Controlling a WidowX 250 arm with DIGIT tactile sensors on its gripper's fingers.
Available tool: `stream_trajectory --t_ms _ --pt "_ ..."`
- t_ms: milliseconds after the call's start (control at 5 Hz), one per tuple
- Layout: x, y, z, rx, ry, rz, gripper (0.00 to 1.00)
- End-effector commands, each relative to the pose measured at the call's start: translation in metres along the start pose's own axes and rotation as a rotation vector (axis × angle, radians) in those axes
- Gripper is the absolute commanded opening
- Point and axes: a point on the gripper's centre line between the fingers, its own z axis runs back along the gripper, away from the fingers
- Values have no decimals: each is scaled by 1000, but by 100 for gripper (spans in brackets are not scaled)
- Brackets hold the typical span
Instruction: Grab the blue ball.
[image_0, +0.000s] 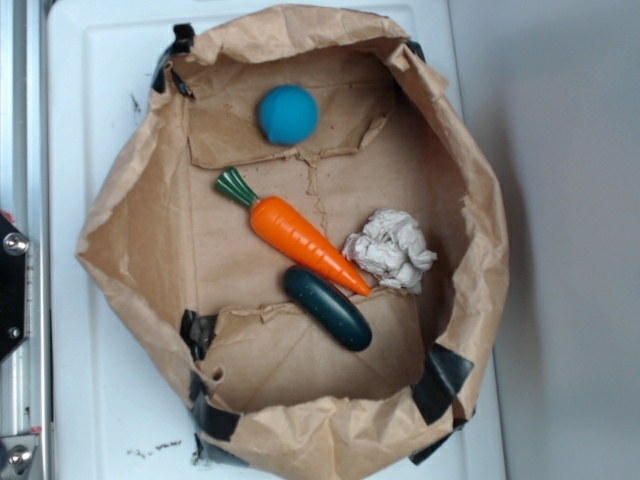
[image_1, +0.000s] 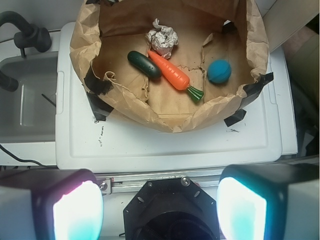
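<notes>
Your target, the blue ball, sits on the floor of the crumpled paper bag, and the carrot makes the handiest landmark: the ball lies just past the carrot's green leafy end, apart from it, with bare paper around it. At the carrot's pointed end you have the white paper wad touching or nearly touching the tip, and the dark green cucumber lies alongside that same end. In the wrist view the gripper is well back from the bag, over the white surface, its fingers spread wide apart and holding nothing. The ball looks light, matte and slightly fuzzy, so it should give good friction and probably some squash; the likelier trouble is that it rolls on the creased paper if you nudge it. Take it across its widest part, coming straight down with one finger on each side, and keep clear of the bag wall behind it and the carrot's leaves.
</notes>
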Motion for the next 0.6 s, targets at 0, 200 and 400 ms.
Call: stream_trajectory --t_ms 0,200,400 --pt "0 0 0 0 0 0 100" --pt "29 3 -2 -17 -9 53 100" --pt "46 11 -10 -7 -48 101 100"
